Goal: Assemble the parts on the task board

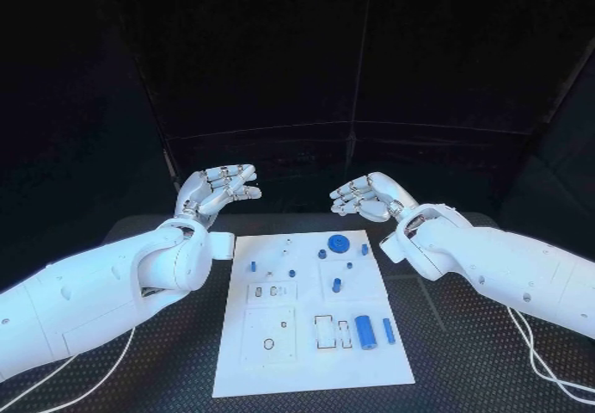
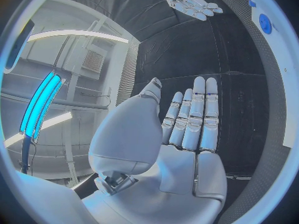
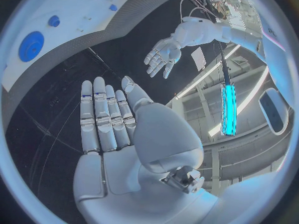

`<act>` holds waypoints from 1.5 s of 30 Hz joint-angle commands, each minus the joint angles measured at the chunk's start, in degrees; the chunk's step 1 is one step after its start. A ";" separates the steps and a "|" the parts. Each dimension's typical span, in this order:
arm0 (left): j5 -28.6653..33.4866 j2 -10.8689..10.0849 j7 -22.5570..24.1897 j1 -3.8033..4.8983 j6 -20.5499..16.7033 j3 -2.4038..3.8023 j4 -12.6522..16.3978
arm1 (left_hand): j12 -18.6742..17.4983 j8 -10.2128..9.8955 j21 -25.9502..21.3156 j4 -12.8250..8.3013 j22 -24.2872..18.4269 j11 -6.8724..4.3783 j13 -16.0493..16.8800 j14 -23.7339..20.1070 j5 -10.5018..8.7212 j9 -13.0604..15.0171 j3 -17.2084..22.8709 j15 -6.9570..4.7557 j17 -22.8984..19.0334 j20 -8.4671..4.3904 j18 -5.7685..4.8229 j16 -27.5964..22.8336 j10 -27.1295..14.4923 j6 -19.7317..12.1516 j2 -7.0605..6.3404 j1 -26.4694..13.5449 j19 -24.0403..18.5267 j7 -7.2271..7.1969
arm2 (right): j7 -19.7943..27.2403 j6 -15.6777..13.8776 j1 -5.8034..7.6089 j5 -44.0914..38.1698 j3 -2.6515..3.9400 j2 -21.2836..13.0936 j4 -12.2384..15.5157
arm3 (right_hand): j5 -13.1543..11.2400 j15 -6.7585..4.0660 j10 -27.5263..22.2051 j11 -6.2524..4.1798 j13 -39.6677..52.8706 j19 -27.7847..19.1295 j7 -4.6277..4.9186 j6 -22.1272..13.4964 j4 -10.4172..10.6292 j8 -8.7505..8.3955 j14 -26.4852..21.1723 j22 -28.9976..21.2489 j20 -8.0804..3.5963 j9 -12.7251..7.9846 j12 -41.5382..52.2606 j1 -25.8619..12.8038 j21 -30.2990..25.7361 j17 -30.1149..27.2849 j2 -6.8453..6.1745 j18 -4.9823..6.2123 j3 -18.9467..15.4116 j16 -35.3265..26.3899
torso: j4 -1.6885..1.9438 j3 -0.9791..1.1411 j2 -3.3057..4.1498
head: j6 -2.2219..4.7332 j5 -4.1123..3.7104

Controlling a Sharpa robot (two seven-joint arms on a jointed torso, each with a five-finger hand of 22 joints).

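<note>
The white task board [image 1: 310, 366] lies in the middle of the black table, its long side running away from me. Several blue parts sit on it: a round disc [image 1: 339, 242] near the far edge, a thick cylinder [image 1: 364, 328] and a slimmer pin [image 1: 388, 330] at the near right, and small pegs [image 1: 253, 266] on the left. My left hand [image 1: 219, 191] hovers beyond the board's far left corner, fingers spread, holding nothing. My right hand [image 1: 367, 195] hovers beyond the far right corner, fingers apart and empty. The left wrist view shows the left hand [image 2: 190, 124] flat and open; the right wrist view shows the right hand [image 3: 109, 117] likewise.
White cables [image 1: 539, 357] trail over the table at the near right and another cable [image 1: 75, 370] at the near left. Dark curtains stand behind the table. Bare black table mat [image 1: 483, 379] lies on both sides of the board.
</note>
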 commanded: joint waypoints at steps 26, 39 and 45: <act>-1.54 -3.05 -1.38 -0.45 5.24 0.05 8.76 | -1.62 -0.91 0.01 -1.49 -0.41 -0.18 -0.27 0.83 -0.25 -0.71 -1.11 -0.18 1.51 -0.41 0.58 -1.62 1.66 1.37 0.35 1.16 1.05 -0.01 | -22.16 15.95 2.62 -43.14 0.06 3.59 0.21 | -0.02 -4.03 4.16 -2.69 0.09 7.78 -2.83 4.26 -0.74 -3.23 16.18 14.56 -5.24 -0.13 -4.08 -4.73 25.37 26.03 -5.05 0.67 2.20 32.46 | 1.63 -1.22 6.49 | 0.44 -1.40; -1.55 -2.84 -1.83 -0.47 5.88 0.06 8.74 | -1.73 -1.01 -0.04 -1.51 -0.45 -0.13 -0.27 0.79 -0.25 -0.73 -1.18 -0.14 1.55 -0.38 0.58 -1.74 1.62 1.34 0.37 1.12 1.00 0.06 | -22.04 18.24 2.63 -43.84 0.04 5.38 -1.65 | -0.08 -4.10 4.17 -2.78 0.14 7.70 -2.93 3.72 -0.73 -3.14 16.19 16.84 -5.23 -0.09 -4.00 -4.88 29.37 39.62 -4.75 0.72 3.32 45.67 | 1.77 -1.36 7.02 | -0.63 -1.64; -1.55 -2.98 -1.94 -0.46 6.00 0.06 8.86 | -1.80 -1.08 -0.06 -1.53 -0.47 -0.09 -0.28 0.79 -0.25 -0.74 -1.23 -0.12 1.59 -0.36 0.58 -1.81 1.59 1.31 0.38 1.12 0.99 0.12 | -21.82 19.07 2.63 -43.87 0.03 5.93 -2.51 | -0.05 -4.19 4.61 -2.88 0.14 7.59 -2.98 3.92 -0.79 -3.10 16.20 17.47 -5.28 -0.07 -3.99 -4.82 30.45 42.72 -4.40 0.73 4.03 48.66 | 1.84 -1.33 7.15 | -0.81 -1.60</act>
